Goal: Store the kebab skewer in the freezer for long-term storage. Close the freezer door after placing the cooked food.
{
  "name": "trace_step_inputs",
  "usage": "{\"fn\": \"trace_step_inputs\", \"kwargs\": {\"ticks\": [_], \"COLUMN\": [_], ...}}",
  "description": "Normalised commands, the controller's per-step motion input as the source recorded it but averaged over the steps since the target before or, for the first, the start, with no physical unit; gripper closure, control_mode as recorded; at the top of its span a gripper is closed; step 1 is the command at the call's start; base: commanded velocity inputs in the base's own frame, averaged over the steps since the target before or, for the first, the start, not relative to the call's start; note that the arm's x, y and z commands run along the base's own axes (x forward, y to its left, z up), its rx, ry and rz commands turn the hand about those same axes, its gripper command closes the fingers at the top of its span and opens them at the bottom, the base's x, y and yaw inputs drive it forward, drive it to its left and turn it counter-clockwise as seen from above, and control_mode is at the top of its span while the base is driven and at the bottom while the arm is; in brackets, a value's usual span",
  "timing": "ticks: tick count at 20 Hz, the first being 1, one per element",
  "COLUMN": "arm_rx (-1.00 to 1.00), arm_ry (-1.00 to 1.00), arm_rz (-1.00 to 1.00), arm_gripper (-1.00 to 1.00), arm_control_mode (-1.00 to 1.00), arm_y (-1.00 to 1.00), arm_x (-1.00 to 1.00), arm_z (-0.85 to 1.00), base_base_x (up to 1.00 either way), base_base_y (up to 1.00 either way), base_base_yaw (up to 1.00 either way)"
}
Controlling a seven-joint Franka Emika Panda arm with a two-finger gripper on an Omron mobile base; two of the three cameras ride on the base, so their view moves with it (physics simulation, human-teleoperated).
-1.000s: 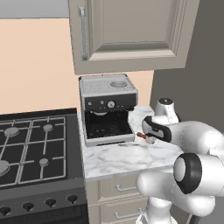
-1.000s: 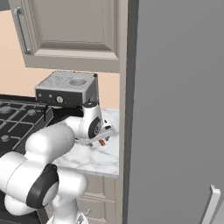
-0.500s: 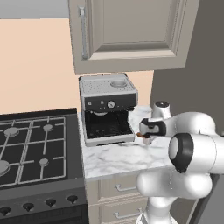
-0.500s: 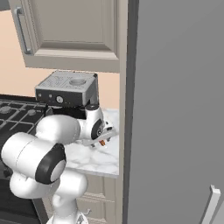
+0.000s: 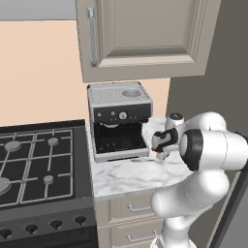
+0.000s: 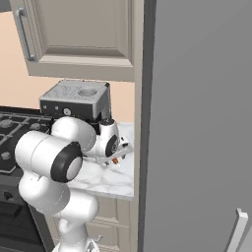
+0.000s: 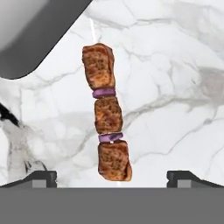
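Lying between spread jaws: kebab skewer (image 7: 107, 128)

Glossy white rounded arm segments, dark joint rings, small dark fingers (image 7: 43, 177)

- One kebab skewer (image 7: 106, 131) is seen on the marble counter (image 5: 131, 174), just right of the coffee machine (image 5: 118, 121).
- Three meat chunks and two purple onion slices are counted on that skewer.
- One coffee machine is counted.
- One stove (image 5: 34, 164) is seen left of the coffee machine; four burners are visible on it.
- One wall cabinet (image 5: 145, 36) is seen above the coffee machine.
- One gripper (image 7: 112, 177) is counted, with two fingertips (image 7: 41, 178).
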Motion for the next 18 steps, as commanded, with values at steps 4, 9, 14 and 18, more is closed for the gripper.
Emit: {"fn": "trace_step_inputs", "kwargs": {"ticks": [4, 9, 14, 18], "arm_rx": [0.00, 0.00, 0.05, 0.09], "arm_ry": [0.01, 0.00, 0.00, 0.01], "arm_rz": [0.06, 0.05, 0.03, 0.03], "arm_gripper": [-1.00, -1.00, -1.00, 1.00], "arm_control_mode": [-1.00, -1.00, -1.00, -1.00], "arm_y": [0.00, 0.00, 0.00, 0.00], "arm_x": [0.00, 0.06, 0.00, 0.00], "arm_z": [-0.34, -0.23, -0.17, -0.26], "base_base_x": [0.00, 0.00, 0.00, 0.00], "base_base_y": [0.00, 0.00, 0.00, 0.00], "base_base_yaw": [0.00, 0.00, 0.00, 0.00]}}
